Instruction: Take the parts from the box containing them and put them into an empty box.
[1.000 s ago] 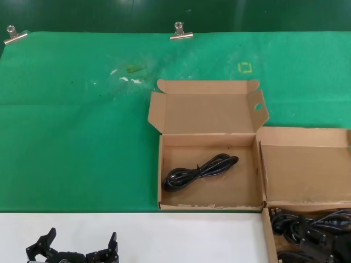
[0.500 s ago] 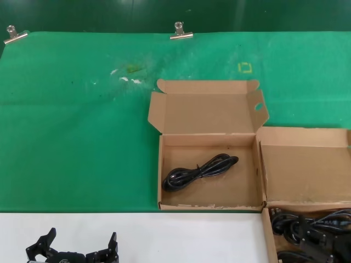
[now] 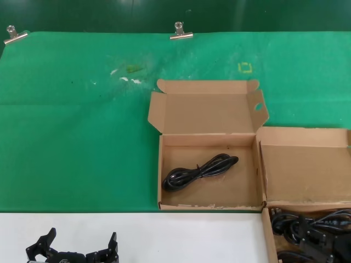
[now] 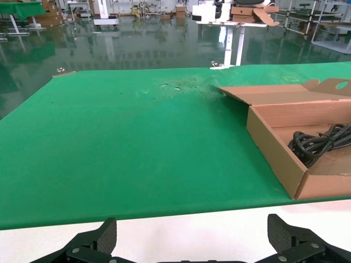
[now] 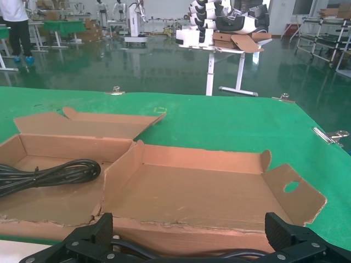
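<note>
Nothing moved since earlier frame. Left gripper [image 3: 74,251] at 7 o'clock, fingers spread wide, holding nothing. Right gripper [image 3: 323,241] at 5 o'clock over cords [image 3: 285,224]; finger spread unclear. One cord [image 3: 198,170] lies in centre box [image 3: 208,207].

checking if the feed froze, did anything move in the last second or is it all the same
Nothing visibly changed. The left gripper sits open at the near table edge, the right gripper is low over the cords in the box on the right, and one cord bundle lies in the middle box as before.
</note>
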Robot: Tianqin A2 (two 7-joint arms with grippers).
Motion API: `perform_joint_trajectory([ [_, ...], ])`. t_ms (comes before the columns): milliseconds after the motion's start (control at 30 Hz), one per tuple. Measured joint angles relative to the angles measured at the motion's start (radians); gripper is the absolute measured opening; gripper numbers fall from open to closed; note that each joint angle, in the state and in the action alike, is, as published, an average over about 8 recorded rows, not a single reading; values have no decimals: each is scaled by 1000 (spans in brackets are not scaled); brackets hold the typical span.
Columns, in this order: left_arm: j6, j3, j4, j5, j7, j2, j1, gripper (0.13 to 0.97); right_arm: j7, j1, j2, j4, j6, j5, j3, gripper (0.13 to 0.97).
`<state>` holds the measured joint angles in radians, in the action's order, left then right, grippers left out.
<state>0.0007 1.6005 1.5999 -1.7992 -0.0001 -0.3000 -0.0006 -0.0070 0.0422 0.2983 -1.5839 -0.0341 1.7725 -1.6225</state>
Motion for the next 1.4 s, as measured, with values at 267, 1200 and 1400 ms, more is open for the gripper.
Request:
perform_joint_trajectory([
  [267, 0, 0, 0, 0, 0, 0, 0, 966, 0, 0, 0, 0, 0, 0, 0, 966],
  [1200, 0, 0, 0, 0, 0, 0, 0, 966, 0, 0, 0, 0, 0, 0, 0, 966],
  [1400, 0, 0, 0, 0, 0, 0, 0, 966, 0, 0, 0, 0, 0, 0, 0, 966],
])
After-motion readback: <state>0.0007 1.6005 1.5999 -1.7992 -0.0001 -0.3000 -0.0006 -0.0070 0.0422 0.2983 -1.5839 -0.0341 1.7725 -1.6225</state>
